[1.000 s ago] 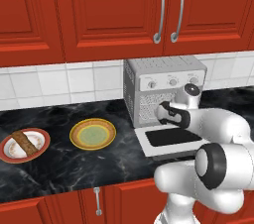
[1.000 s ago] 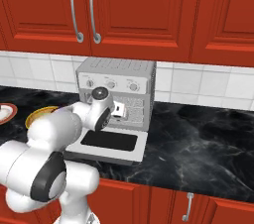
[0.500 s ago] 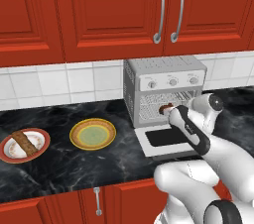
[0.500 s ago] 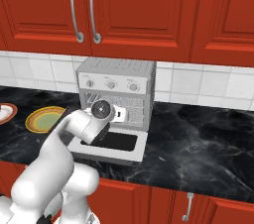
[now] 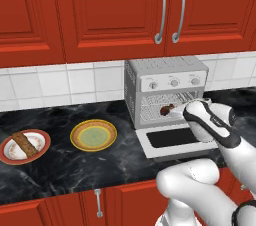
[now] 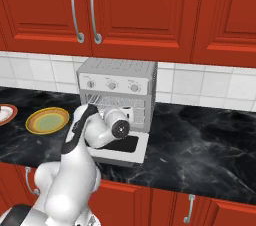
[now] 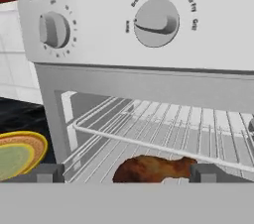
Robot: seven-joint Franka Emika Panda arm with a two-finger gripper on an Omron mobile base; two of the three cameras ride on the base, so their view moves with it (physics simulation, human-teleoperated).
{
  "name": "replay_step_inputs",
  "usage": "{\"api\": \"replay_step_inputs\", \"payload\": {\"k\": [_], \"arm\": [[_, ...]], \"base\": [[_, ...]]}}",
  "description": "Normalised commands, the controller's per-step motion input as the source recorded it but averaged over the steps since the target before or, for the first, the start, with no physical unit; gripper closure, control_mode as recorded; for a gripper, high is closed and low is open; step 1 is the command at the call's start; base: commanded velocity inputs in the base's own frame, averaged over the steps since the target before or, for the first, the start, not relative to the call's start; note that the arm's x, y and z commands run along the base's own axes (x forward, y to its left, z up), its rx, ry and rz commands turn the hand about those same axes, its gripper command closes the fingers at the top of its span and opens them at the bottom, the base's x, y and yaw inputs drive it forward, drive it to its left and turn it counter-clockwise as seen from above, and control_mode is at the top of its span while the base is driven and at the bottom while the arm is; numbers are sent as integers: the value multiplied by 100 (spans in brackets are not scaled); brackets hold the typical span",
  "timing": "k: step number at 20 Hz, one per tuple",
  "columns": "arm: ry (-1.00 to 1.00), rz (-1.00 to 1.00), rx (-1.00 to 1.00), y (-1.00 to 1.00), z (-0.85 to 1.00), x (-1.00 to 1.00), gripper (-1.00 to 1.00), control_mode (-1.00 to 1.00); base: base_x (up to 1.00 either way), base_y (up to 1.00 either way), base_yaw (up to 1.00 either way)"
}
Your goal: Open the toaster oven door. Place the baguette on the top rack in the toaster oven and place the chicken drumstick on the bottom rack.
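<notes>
Two dark fingertips [image 7: 49, 172] of the hand [image 7: 128, 173] spread wide at the mouth of the toaster oven [image 5: 165, 90], released, gripping nothing, with the chicken drumstick [image 7: 151, 168] lying between them on the bottom rack [image 7: 104, 161]. Toaster oven door [image 5: 175, 139] folded down flat onto the black marble worktop [image 5: 75, 162]. Baguette [image 5: 24, 142] resting on a red-rimmed plate [image 5: 10, 156] at far left, beside an empty yellow plate [image 5: 93, 135].

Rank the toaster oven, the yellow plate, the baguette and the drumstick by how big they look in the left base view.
1. toaster oven
2. yellow plate
3. baguette, nearer the camera, so less certain
4. drumstick, smallest, partly hidden by the arm
</notes>
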Motion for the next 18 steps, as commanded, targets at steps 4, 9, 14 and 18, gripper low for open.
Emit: {"api": "replay_step_inputs", "payload": {"k": [4, 9, 14, 18], "arm": [[-24, 15, 0, 29, 0, 0, -100, -100], [-2, 6, 0, 37, 0, 40, -100, -100], [7, 10, 0, 0, -7, 50, -100, -100], [2, 8, 0, 0, -28, 67, -100, -100]], "base": [[0, 0, 0], [0, 0, 0], [0, 0, 0], [0, 0, 0]]}}
